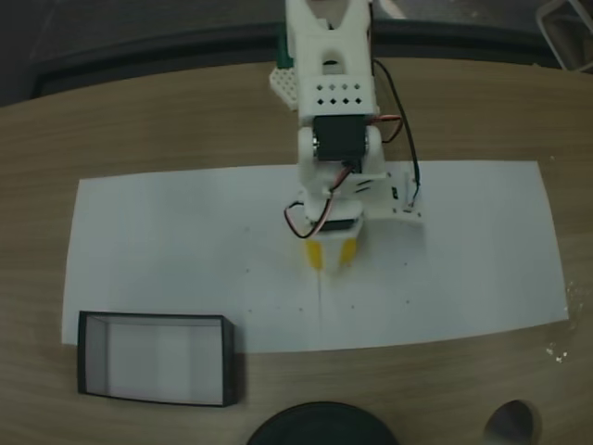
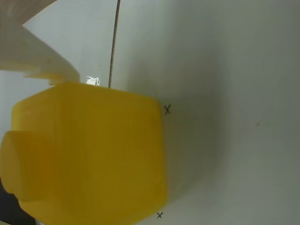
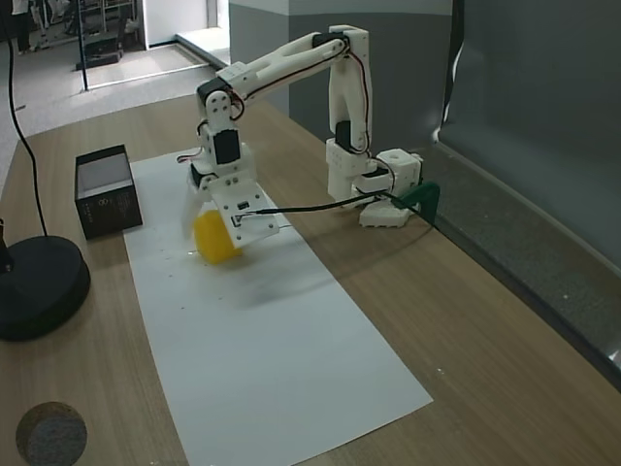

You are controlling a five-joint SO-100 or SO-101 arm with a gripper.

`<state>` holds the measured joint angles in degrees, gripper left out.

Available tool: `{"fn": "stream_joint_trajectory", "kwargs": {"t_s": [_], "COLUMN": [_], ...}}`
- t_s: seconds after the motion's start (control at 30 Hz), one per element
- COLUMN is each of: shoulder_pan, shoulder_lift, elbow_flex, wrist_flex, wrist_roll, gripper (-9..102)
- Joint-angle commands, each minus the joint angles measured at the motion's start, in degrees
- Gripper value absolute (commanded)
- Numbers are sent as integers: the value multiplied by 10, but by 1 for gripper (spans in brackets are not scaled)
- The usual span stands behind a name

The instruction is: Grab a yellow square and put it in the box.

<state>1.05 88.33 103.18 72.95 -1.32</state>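
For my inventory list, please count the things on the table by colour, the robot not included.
Yellow: 1, the block, held at the tool.
Black: 2, the box and a round base.
White: 1, the paper sheet.
Total: 4.

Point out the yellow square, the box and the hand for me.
yellow square (image 3: 217, 238), fixed view, its front face.
box (image 1: 154, 317), fixed view, top black wall.
hand (image 1: 332, 255), fixed view, midway between fingertips, at the block.
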Motion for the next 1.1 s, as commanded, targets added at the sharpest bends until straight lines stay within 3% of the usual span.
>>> {"fn": "stream_joint_trajectory", "kwargs": {"t_s": [0.0,0.17,0.3,0.47,0.63,0.83,1.07], "shoulder_pan": [-4,1,17,92,192,265,269], "shoulder_lift": [0,-11,0,49,54,-72,-274], "elbow_flex": [-30,-44,-104,-318,-529,-637,-747], "wrist_flex": [-4,-8,10,77,69,8,-4], "wrist_roll": [3,7,7,5,2,1,5], "gripper": [31,9,10,11,11,11,11]}}
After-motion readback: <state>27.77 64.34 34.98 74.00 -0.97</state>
